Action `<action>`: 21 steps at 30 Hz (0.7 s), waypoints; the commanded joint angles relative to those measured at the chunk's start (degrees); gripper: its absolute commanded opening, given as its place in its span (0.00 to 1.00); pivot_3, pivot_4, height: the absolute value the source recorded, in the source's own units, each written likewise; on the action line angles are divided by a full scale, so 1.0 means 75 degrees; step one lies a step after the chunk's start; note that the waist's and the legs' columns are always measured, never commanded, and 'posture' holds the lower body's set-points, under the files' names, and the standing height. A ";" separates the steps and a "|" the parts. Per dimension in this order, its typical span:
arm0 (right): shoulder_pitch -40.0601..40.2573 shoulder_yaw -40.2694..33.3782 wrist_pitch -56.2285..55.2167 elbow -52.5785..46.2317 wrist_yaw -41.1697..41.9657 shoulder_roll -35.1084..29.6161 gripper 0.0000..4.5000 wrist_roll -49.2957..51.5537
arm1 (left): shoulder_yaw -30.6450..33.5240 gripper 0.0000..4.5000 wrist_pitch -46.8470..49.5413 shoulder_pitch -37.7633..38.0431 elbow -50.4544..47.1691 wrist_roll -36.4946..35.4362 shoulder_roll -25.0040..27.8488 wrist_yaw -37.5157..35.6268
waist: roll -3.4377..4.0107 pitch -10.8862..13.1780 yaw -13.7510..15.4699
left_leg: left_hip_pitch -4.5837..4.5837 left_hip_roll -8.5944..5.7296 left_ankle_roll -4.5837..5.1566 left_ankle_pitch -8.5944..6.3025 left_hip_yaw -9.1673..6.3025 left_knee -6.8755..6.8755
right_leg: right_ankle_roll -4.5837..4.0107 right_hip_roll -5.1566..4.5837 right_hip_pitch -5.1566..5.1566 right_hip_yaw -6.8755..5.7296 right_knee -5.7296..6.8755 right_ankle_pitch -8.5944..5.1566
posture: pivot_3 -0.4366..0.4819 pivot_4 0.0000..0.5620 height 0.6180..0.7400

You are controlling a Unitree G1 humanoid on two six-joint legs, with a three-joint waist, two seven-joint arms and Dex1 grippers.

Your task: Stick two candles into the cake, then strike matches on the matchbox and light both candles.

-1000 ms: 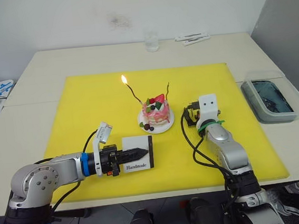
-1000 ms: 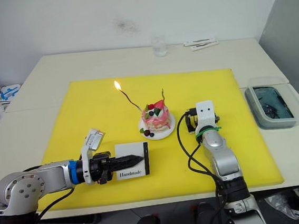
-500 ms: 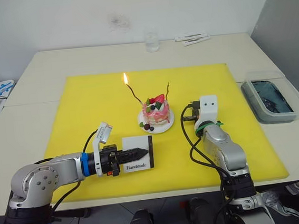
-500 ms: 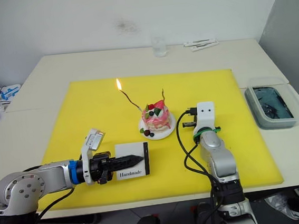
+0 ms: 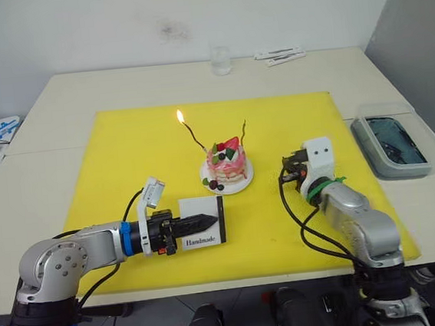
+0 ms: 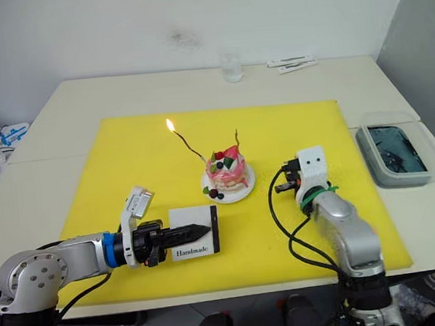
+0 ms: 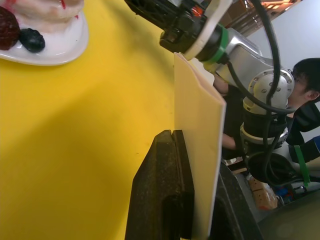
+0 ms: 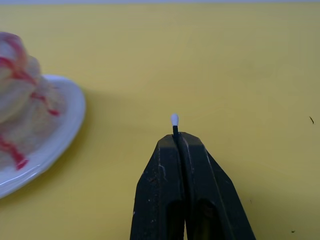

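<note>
Left gripper [image 5: 208, 222] clamps flat white "Handmade" matchbox [image 5: 203, 233] above yellow mat [image 5: 125, 164]; small pink round cake [image 5: 228, 164] mid-mat, two thin wavy candles planted: left candle [image 5: 192, 134] lit, right candle [image 5: 244, 135] unlit; right gripper [image 8: 179, 142] pinches unstruck white-tipped match [image 8: 174, 123] beside cake; striking, second lighting remain.

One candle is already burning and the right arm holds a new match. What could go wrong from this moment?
1. The right gripper grips the match close to its white head, so the flame may flare right at the jaws.
2. The left gripper holds the matchbox flat; a hard strike may push it out of the grip.
3. The lit candle stands near the unlit candle; reaching in could knock it.
</note>
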 commanded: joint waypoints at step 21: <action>0.0381 0.0083 -0.0511 -0.2212 0.3521 -0.3425 0.01 0.1929 | -0.0301 0.00 0.0079 -0.0730 0.0062 -0.0017 -0.0394 -0.0073 | -0.0002 0.0000 0.0017 | -0.0003 -0.0002 0.0000 0.0000 0.0009 0.0014 | 0.0008 0.0000 0.0005 0.0005 -0.0006 0.0003 | 0.48 0.27 1.00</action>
